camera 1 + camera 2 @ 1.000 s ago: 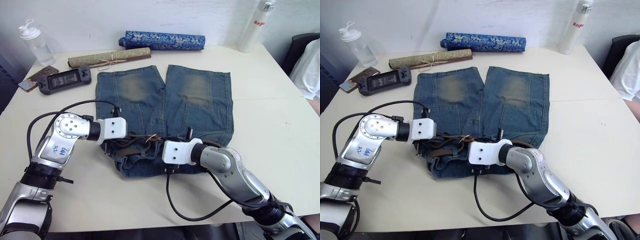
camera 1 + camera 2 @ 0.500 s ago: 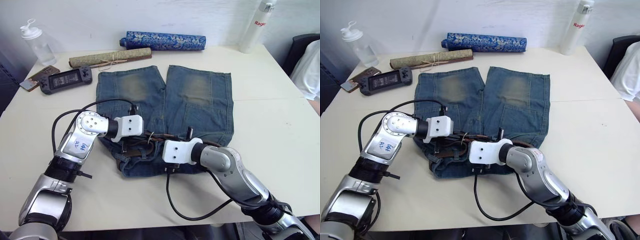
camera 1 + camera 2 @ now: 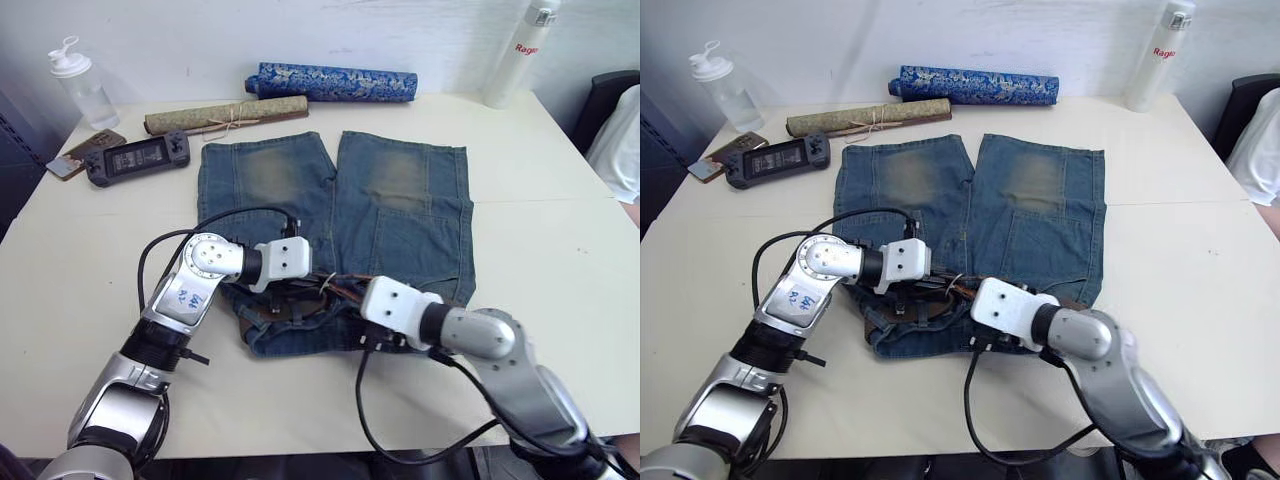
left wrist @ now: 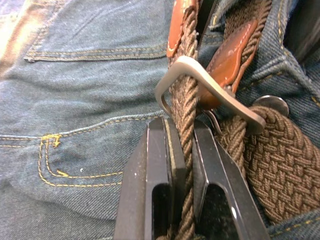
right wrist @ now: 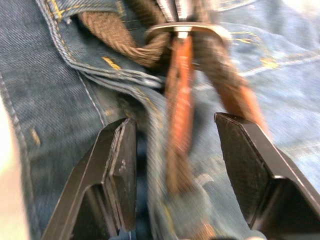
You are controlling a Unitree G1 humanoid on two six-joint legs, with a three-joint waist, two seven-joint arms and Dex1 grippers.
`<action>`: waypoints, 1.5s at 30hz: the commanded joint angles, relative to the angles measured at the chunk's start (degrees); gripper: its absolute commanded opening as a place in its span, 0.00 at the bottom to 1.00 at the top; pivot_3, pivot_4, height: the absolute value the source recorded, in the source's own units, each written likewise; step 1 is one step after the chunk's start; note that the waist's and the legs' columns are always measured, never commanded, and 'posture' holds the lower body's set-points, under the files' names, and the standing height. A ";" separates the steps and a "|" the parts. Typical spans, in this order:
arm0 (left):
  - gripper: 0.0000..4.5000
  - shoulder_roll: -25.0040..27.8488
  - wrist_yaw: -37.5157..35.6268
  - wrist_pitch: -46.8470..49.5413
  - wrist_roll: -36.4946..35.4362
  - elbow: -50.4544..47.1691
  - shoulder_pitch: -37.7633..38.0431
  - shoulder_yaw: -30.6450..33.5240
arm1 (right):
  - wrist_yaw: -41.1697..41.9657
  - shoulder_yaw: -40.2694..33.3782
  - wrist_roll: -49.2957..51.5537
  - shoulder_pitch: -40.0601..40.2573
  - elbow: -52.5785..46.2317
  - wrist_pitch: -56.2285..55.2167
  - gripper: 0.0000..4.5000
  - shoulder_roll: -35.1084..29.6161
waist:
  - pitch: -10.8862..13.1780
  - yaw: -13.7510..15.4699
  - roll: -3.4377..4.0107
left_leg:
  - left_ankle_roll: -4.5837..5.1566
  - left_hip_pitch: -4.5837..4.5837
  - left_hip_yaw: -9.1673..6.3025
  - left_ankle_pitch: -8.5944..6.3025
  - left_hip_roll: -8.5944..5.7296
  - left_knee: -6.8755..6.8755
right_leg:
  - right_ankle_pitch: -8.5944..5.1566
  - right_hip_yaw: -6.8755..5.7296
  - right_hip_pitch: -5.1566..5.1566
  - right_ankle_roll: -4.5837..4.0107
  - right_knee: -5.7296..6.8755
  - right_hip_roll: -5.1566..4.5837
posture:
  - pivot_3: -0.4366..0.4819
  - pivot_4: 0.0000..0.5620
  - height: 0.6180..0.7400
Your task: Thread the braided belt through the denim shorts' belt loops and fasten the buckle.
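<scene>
Braided belt [image 4: 187, 135] runs along the waistband of the denim shorts [image 3: 400, 215], which lie flat on the surface [image 3: 560, 250]. Left pincer [image 4: 182, 150] is clamped on a narrow stretch of the belt just below the one silver buckle [image 4: 210, 90]. Right pincer [image 5: 172, 145] stands partly open, its two fingers either side of the reddish leather tip, gripping nothing. Behind the shorts lie two rolls, two bottles and one handheld console [image 3: 135, 158].
</scene>
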 commanded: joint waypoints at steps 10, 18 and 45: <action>0.00 -2.30 0.11 -1.27 0.27 -0.60 -0.12 -2.06 | -0.67 -10.12 13.84 -8.61 -4.60 9.94 0.61 -3.90 | 0.00 1.00 0.00 | 0.01 0.00 0.05 0.00 0.01 0.00 | 0.05 -0.02 0.07 0.06 -0.19 -0.05 | 0.48 0.27 0.16; 0.00 -1.99 0.00 -1.54 0.45 -1.13 0.00 -1.99 | -5.56 -2.22 13.16 -7.85 -1.83 3.58 0.61 -7.27 | 0.00 0.98 0.00 | 0.02 0.00 0.10 0.00 0.00 0.00 | 0.08 0.00 0.09 0.13 -0.25 -0.07 | 0.48 0.27 0.16; 0.40 -2.51 2.28 3.70 -3.80 -6.81 1.16 3.18 | -11.34 4.59 9.62 -6.10 1.76 -1.08 0.00 -8.37 | 0.00 0.92 0.00 | 0.02 0.00 0.08 0.00 0.00 0.00 | 0.08 0.00 0.08 0.13 -0.23 -0.05 | 0.48 0.27 0.16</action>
